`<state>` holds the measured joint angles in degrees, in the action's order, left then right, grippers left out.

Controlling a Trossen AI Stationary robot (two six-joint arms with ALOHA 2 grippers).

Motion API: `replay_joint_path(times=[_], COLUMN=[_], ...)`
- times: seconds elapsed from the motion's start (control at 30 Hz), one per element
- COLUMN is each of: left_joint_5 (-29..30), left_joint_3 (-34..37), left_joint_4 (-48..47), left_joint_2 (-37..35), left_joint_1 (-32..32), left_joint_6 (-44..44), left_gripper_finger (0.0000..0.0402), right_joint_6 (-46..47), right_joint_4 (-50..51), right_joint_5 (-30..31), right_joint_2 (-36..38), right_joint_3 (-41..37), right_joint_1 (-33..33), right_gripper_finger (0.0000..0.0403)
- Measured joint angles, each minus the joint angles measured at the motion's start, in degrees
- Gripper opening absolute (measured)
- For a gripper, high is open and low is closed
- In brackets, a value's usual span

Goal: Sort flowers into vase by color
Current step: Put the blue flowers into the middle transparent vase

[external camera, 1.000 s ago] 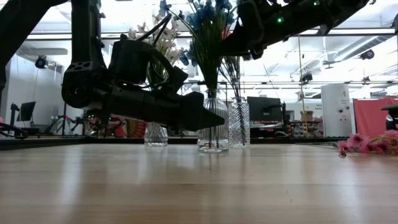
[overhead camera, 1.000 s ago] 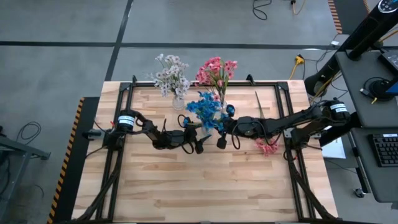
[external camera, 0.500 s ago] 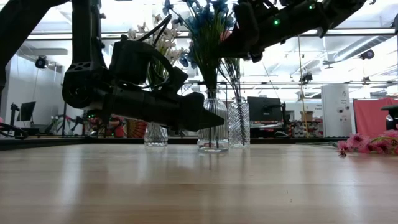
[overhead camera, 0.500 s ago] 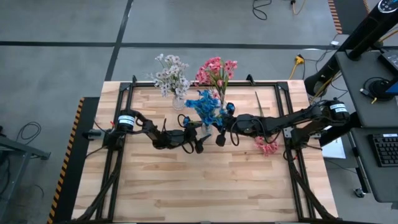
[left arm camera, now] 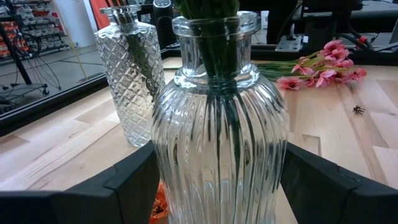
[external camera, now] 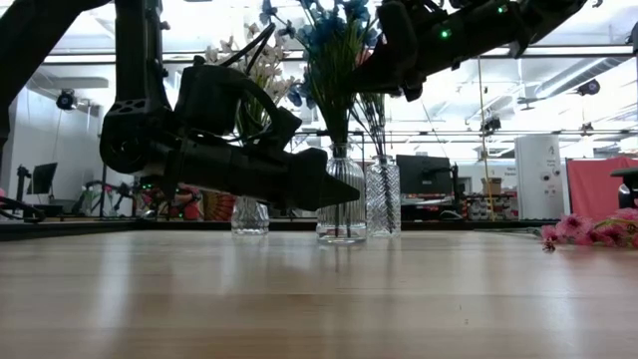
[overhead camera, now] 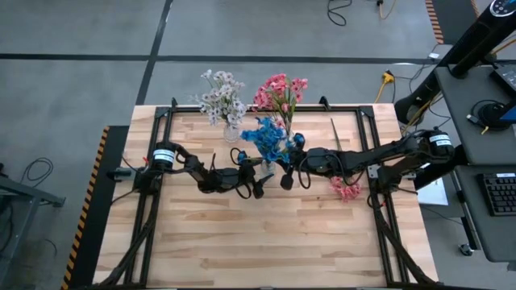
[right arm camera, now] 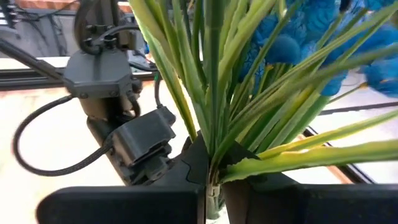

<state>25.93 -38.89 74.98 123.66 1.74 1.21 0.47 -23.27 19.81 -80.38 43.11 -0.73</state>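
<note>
Three glass vases are lined up near the desk's far edge. White flowers are stood in the plain vase toward the far-left corner, pink flowers in the diamond-cut vase, and a blue spray is seated in the ribbed vase just in front of the two, stems down through its neck.

The ribbed vase is straddled by the left end effector, fingers spread wide on either side of the glass; whether the pads actually touch it can't be told. The right end effector is clenched tight on the blue spray's green stems just above the vase mouth, as seen in the right wrist view.

One more pink spray is left lying flat toward the desk's right edge, well apart from the vases, with its green stem running toward the far edge.

The whole near half of the desk is bare wood, so plenty of room is left there. The far strip is crowded with vases and both arms.
</note>
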Motion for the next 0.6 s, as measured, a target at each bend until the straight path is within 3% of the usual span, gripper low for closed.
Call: replay_joint_path(times=[0.6], left_joint_5=[0.00], left_joint_3=[0.00], left_joint_4=[-0.15], left_joint_2=[0.00], left_joint_1=[0.02], left_joint_6=[-0.07], left_gripper_finger=[0.0272], right_joint_6=[1.09], right_joint_4=[3.20], right_joint_5=[-1.79], right_joint_2=[-1.04], right_joint_3=[-0.25], right_joint_1=[-0.12], right_gripper_finger=[0.0018])
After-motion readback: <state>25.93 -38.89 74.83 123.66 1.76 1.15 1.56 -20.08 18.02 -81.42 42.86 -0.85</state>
